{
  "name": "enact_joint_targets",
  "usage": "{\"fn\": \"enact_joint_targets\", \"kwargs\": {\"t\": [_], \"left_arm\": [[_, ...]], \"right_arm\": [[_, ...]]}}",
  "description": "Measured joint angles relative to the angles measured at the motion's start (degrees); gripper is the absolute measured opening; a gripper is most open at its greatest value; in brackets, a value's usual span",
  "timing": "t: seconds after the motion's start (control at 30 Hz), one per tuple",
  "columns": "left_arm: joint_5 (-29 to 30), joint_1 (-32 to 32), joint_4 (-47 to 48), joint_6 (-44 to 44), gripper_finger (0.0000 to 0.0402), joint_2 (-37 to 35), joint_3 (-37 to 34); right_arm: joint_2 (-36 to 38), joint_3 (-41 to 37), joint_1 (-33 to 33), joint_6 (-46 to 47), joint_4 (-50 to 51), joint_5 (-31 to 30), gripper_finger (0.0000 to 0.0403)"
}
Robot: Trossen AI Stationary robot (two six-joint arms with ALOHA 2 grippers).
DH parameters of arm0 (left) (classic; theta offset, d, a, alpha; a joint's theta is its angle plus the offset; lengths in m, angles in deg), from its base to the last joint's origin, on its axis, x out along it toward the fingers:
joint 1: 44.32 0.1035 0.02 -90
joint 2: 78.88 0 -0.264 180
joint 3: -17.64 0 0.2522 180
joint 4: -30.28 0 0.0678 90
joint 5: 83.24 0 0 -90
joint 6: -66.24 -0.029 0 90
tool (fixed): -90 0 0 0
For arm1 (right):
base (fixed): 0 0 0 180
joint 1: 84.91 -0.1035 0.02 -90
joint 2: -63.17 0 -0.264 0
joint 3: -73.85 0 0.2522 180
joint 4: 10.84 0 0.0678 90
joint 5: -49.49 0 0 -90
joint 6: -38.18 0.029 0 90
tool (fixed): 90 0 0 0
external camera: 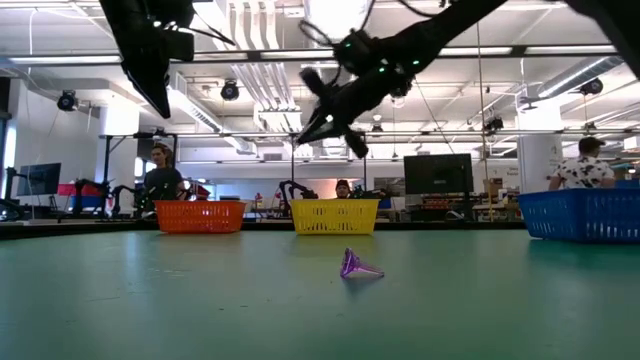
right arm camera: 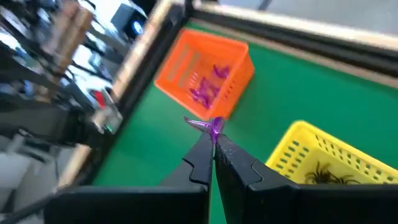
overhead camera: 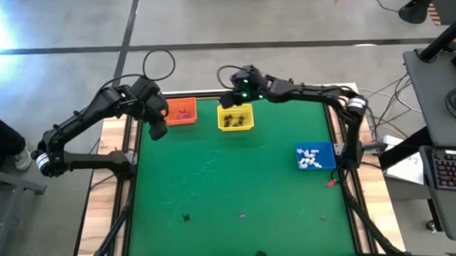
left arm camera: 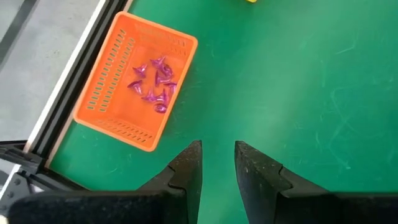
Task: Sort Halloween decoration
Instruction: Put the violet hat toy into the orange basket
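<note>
My right gripper (right arm camera: 213, 138) is shut on a small purple trinket (right arm camera: 211, 126) and hangs in the air near the far edge, over the yellow basket (overhead camera: 235, 118), which holds black trinkets. The orange basket (left arm camera: 137, 87) holds several purple trinkets (left arm camera: 155, 84). My left gripper (left arm camera: 217, 163) hovers open just to the near side of that basket, nothing between its fingers. The blue basket (overhead camera: 316, 156) at the right edge holds white trinkets. A purple trinket (external camera: 357, 266) lies on its side on the mat near the front edge, and a black one (overhead camera: 186, 217) to its left. My right gripper pinches the purple trinket between its two fingers, right at their free ends (right arm camera: 214, 132). The fingers slant downward from the table's right toward the orange basket. The trinket is lifted clear, and its thin pointed end (right arm camera: 191, 122) sticks out sideways beyond the tips.
The three baskets stand on the green mat (overhead camera: 238, 181), orange and yellow at the far edge, blue at the right. One more small trinket (overhead camera: 322, 216) lies near the front right. People and desks show in the room beyond the table.
</note>
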Motion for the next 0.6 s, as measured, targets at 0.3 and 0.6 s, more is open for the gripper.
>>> {"fn": "enact_joint_targets", "kwargs": {"t": [0.3,0.6], "left_arm": [[0.3,0.0,0.0,-0.5,0.0077,-0.2,0.0],[0.3,0.1,0.1,-0.8,0.0077,-0.4,0.0]], "right_arm": [[-13.7,16.8,-1.5,-2.0,5.0,5.8,0.0009],[-24.2,32.0,-2.6,-4.0,9.6,8.4,0.0009]]}}
